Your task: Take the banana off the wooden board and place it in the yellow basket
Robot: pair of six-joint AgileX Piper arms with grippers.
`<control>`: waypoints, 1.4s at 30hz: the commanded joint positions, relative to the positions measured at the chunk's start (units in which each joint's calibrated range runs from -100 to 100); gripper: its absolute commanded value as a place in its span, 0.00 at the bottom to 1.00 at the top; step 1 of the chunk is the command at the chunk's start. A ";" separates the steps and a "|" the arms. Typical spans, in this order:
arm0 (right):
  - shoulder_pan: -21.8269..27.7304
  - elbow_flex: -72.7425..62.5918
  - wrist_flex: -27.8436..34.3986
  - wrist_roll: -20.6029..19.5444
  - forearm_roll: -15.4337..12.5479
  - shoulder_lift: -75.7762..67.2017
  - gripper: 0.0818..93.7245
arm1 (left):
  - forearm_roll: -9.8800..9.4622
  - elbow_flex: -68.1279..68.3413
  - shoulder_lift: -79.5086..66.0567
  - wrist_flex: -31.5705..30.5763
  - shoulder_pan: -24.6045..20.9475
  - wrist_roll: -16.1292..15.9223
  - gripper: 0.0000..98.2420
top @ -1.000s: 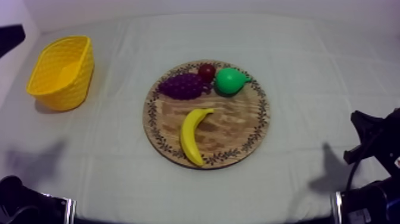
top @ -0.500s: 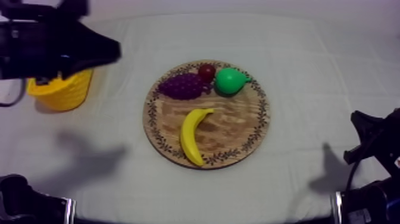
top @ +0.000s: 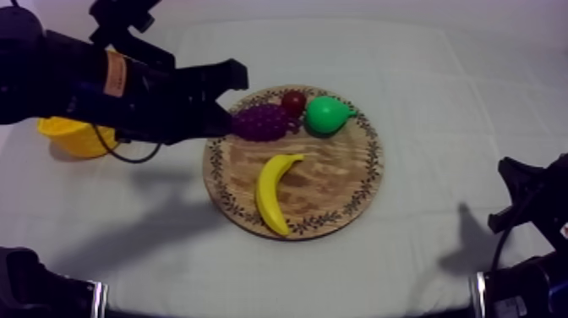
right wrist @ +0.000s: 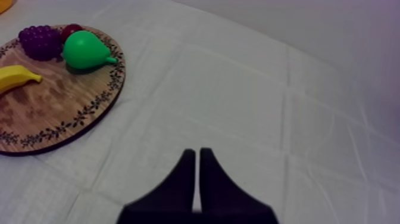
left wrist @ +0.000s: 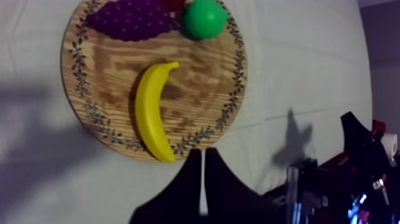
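The banana (top: 272,193) lies flat on the wooden board (top: 342,173), one end close to the board's near rim, its stem end pointing toward the board's middle. At the board's far rim sit the grapes (top: 262,123), the small red fruit (top: 293,102) and the pear (top: 324,114), all apart from the banana. The yellow basket (top: 61,134) stands on the desk (top: 439,93) well off the board's left rim, half hidden under my left arm, which reaches to that rim beside the grapes.

The left gripper (left wrist: 202,152) is pressed narrow, fingers together on nothing, looking down over the board. The right gripper (right wrist: 197,152) is likewise closed and empty, off the board's right rim.

What could go wrong, as I judge it: descending with the fingers together would shove the banana off the board's near rim instead of taking it. A low sweep past the far rim could knock the grapes. The banana's smooth curve may twist out of an off-centre pinch
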 commanded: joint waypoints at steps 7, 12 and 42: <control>-0.01 -0.03 0.01 0.03 -0.03 -0.04 0.00 | 1.97 6.38 2.13 -5.16 -1.78 -3.10 0.01; -0.01 -0.03 0.01 0.03 -0.03 -0.04 0.00 | 0.69 7.43 2.90 -6.49 -1.14 -5.35 0.04; -0.01 -0.03 0.01 -0.02 -0.03 -0.04 0.00 | -1.46 13.55 3.68 -16.41 -0.25 -7.69 0.52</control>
